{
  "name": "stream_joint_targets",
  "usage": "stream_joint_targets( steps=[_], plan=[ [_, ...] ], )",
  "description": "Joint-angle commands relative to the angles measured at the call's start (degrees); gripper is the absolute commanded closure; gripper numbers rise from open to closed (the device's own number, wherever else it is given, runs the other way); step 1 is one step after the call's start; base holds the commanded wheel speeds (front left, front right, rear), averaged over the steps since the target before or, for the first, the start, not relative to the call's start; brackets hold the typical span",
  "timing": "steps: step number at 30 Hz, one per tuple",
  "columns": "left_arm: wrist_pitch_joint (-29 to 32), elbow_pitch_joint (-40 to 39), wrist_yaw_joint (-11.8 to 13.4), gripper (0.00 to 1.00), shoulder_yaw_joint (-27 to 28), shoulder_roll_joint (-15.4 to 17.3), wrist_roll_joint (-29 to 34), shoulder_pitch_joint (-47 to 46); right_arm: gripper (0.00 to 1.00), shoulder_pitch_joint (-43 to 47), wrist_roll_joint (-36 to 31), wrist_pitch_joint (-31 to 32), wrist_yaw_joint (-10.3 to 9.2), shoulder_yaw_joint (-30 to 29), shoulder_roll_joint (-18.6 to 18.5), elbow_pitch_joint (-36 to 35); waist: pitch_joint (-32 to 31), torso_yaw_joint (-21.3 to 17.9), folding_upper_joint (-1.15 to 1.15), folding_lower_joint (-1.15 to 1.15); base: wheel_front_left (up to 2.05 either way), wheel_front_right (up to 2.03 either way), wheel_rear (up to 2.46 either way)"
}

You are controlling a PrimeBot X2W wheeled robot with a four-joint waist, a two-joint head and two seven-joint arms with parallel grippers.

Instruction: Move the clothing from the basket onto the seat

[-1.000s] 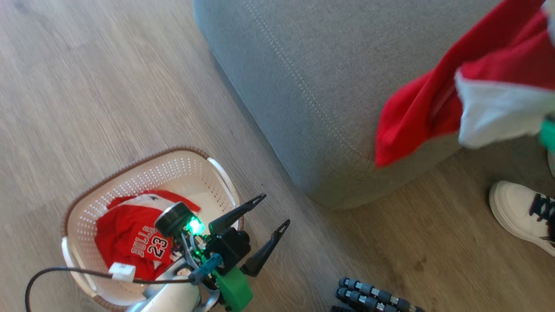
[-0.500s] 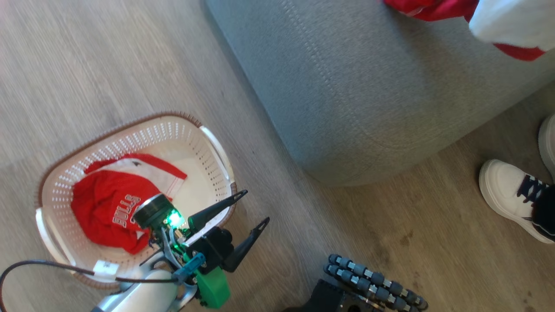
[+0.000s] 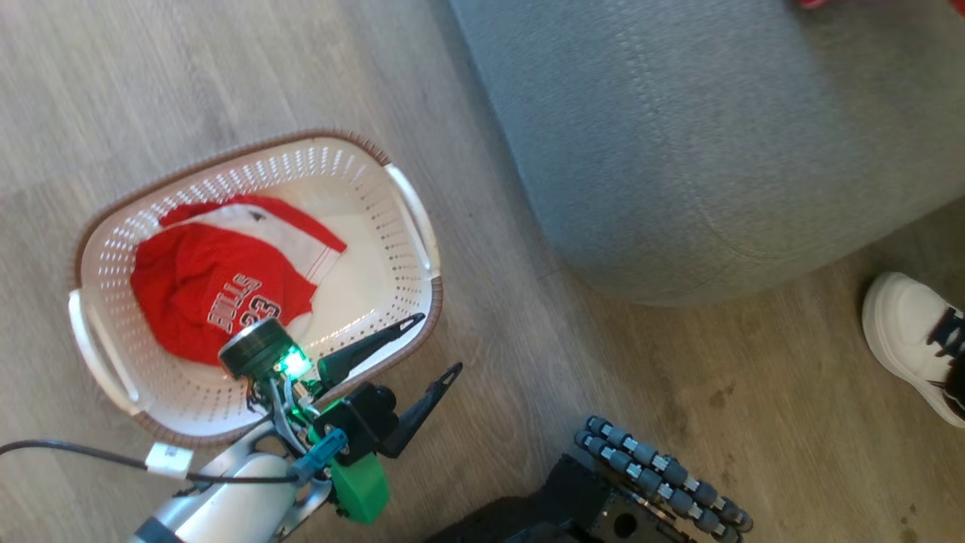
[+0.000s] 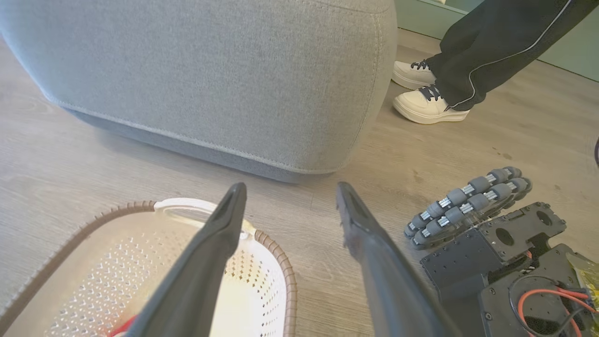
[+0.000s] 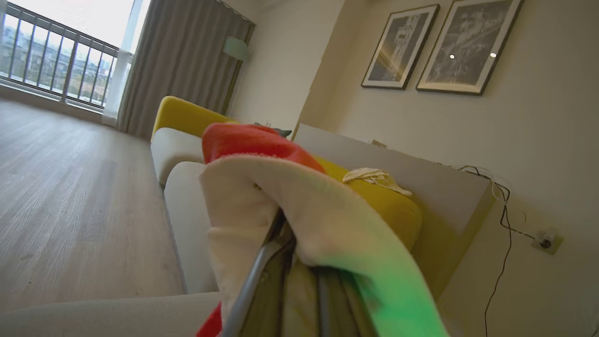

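Note:
The cream basket (image 3: 411, 215) stands on the wood floor at the left, with a red-and-white piece of clothing (image 3: 196, 283) bearing a dark printed logo inside it. My left gripper (image 3: 437, 345) is open and holds nothing, hovering over the basket's near right rim (image 4: 281, 262); in the left wrist view its fingers (image 4: 213, 252) spread wide. The grey seat (image 3: 678, 143) lies to the upper right, and the seat (image 4: 210, 79) rises just beyond the basket. My right gripper (image 5: 292, 262) is shut on a second red-and-white garment (image 5: 299, 201), which drapes over its fingers.
A person's white shoe (image 3: 908, 339) is on the floor at the right, with dark trouser legs (image 4: 486, 51) above the shoes. My wheeled base (image 3: 663, 475) sits at the bottom. A yellow-and-beige sofa (image 5: 187, 140) and a wall with framed pictures lie farther off.
The head camera has shifted, so basket and seat sit differently in its picture. The red-and-white garment in my right gripper has left the head view past its top edge. The left gripper stays open by the basket.

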Motion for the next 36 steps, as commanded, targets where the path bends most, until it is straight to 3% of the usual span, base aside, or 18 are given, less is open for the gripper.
stream_joint_targets(
  steps=[1,4,14,26,36],
  plan=[
    [-0.56,-2.06,0.03,0.0,1.53,0.74,0.57,-0.73,1.0,-1.81,2.61,-0.04,-0.02,-2.54,-1.28,1.92,1.45,1.41,0.0,0.0,0.0,0.0,0.0],
    [-0.56,-2.21,0.01,0.0,1.25,0.78,0.63,-1.1,1.0,-4.22,5.85,-0.04,-0.02,-4.44,-0.84,7.47,2.24,2.38,0.0,0.0,0.0,0.0,0.0],
    [-0.56,-2.56,-0.01,0.0,0.63,0.33,0.74,-2.19,1.0,-9.3,17.39,-0.04,-0.02,-0.75,-0.52,20.23,3.85,4.69,0.0,0.0,0.0,0.0,0.0],
    [-0.56,-2.87,0.01,0.0,0.44,-0.77,0.57,-3.16,1.0,-10.45,12.23,2.11,-0.02,3.3,-1.35,39.19,4.76,6.35,0.0,0.0,0.0,0.0,0.0],
    [-0.56,-3.08,-0.02,0.0,0.69,-0.96,-0.06,-3.87,1.0,-11.65,12.86,2.19,-0.02,7.99,0.31,43.34,5.1,6.76,0.0,0.0,0.0,0.0,0.0]
  ],
)
